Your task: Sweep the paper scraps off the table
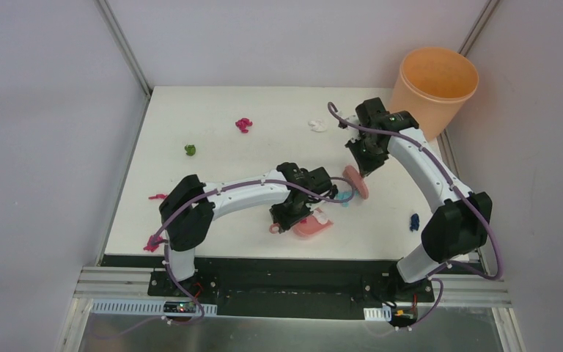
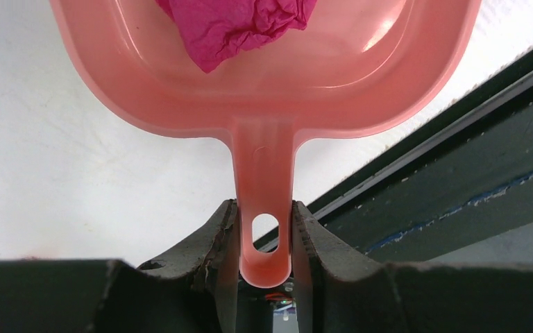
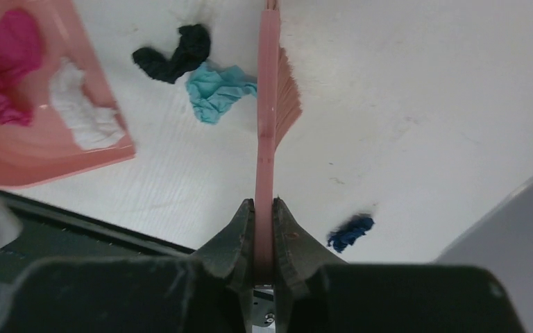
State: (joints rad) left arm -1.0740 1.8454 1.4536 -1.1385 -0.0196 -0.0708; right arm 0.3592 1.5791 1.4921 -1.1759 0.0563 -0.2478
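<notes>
Left hand and right hand are clamped.

- Top external: high, behind both arm bases, tilted down across the whole counter, far off.
- Left wrist: close behind the left pincer, facing down over the pink dustpan by the counter's front edge.
- Right wrist: close behind the right pincer, down along the brush; same pink dustpan shared.

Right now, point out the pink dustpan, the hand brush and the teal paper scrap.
pink dustpan [image 2: 264,173], left wrist view, on its handle.
pink hand brush [image 3: 266,139], right wrist view, on its flat back.
teal paper scrap [image 3: 215,94], right wrist view, middle of the crumple.
</notes>
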